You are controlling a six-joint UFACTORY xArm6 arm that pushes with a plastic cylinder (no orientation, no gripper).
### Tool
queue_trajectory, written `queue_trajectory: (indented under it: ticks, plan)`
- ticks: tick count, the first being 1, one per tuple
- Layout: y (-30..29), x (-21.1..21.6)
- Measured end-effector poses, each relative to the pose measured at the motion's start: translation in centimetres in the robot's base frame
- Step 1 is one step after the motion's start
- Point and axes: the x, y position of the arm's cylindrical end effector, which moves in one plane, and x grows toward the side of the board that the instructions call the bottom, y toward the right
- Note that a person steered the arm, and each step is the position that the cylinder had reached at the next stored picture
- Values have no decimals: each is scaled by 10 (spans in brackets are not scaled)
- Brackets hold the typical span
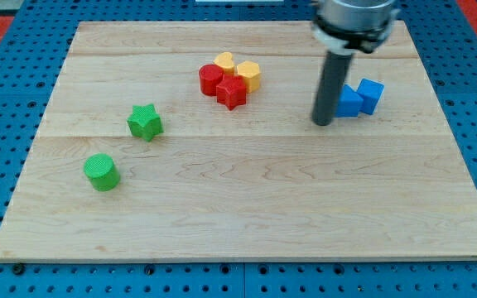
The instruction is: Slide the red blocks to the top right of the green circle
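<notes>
A red round block (211, 79) and a red star block (232, 93) sit touching near the board's top middle. The green circle block (101, 171) lies at the view's left, lower down. My tip (322, 123) rests on the board well to the right of the red blocks, just left of the blue blocks, touching none of the red ones.
Two yellow blocks (224, 62) (249, 75) press against the red ones from the top right. A green star block (145, 122) lies up and right of the green circle. Two blue blocks (349, 101) (371, 95) sit right of my tip. The wooden board (238, 207) ends in blue pegboard.
</notes>
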Motion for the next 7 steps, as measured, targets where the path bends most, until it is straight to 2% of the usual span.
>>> queue_trajectory:
  ticks: [1, 2, 4, 7]
  plan:
    - [-41, -8]
    - [-50, -49]
    - [-130, -69]
    - [-116, -127]
